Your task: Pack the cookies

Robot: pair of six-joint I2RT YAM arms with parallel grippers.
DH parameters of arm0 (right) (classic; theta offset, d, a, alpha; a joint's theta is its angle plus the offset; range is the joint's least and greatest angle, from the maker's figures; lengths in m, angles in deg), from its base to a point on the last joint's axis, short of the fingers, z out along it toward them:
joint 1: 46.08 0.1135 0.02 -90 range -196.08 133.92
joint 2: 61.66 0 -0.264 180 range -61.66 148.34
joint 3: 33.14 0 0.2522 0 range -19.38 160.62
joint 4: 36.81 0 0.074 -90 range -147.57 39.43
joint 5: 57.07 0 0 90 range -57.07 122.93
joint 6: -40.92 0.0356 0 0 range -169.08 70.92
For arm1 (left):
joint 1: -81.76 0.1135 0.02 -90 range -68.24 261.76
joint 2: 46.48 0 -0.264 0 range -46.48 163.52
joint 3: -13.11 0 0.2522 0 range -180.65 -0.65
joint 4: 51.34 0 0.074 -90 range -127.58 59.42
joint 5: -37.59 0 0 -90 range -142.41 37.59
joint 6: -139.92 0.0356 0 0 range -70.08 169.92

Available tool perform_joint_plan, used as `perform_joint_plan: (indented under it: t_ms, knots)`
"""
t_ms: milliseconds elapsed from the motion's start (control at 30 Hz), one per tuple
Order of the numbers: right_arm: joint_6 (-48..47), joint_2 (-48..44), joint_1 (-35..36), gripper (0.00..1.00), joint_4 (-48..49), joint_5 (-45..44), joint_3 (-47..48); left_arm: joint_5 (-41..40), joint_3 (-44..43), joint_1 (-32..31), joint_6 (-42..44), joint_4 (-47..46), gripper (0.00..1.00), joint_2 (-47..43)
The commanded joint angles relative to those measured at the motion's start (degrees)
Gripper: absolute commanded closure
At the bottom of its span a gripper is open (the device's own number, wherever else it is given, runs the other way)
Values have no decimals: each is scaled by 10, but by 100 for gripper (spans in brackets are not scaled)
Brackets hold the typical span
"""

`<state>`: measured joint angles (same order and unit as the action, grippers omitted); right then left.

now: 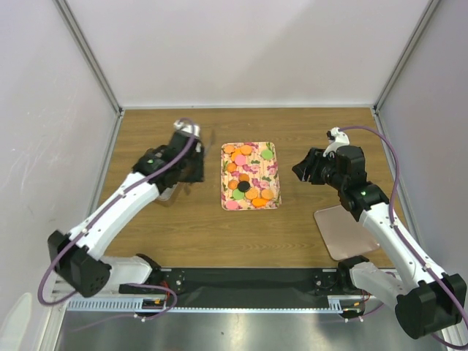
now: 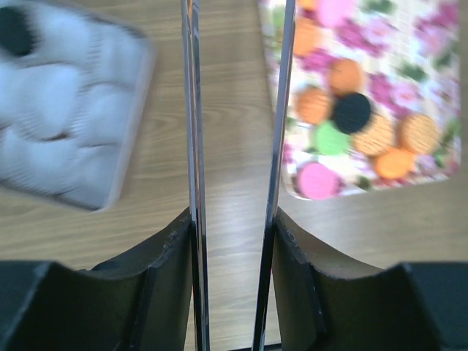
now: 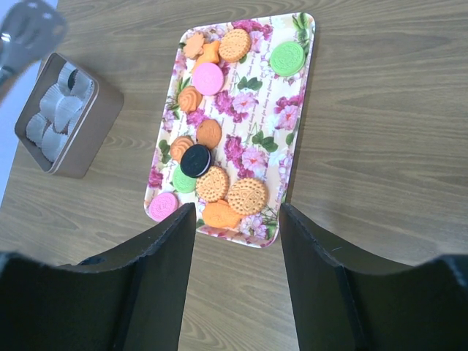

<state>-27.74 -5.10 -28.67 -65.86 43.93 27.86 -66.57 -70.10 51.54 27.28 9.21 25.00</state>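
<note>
The cookies (image 1: 247,183) lie on a floral tray (image 1: 272,167) at mid-table: orange, pink, green and one black. They also show in the right wrist view (image 3: 212,183) and the left wrist view (image 2: 351,113). My left gripper (image 1: 189,157) is just left of the tray and shut on metal tongs (image 2: 192,110). The tong blades stand apart with only bare table between them. A box of white paper cups (image 2: 73,124) lies to their left, with one black cookie (image 2: 13,31) in a cup. My right gripper (image 3: 238,216) is open and empty, above the table just right of the tray.
The box (image 3: 67,117) stands left of the tray (image 3: 303,44); in the top view my left arm mostly hides it. A flat pinkish lid (image 1: 347,230) lies at the near right under my right arm. White walls enclose the table on three sides.
</note>
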Motion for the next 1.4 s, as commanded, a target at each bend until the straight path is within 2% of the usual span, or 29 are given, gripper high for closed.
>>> perform_joint_plan:
  t_ms: [0,167,500,833,1367]
  knots:
    - [-4,1,1,45,18,-8,5,-26,-32,-64,-29,-9,53,46]
    - [-5,2,1,45,17,-15,5,-37,-74,-128,-29,-19,54,153]
    - [-6,4,1,45,16,-14,5,-37,-115,-132,-15,-42,53,262]
    - [-7,2,1,45,16,-14,5,-42,-142,-132,-9,-42,53,301]
    - [-6,0,2,45,15,-15,6,-30,-145,-151,-7,-46,53,316]
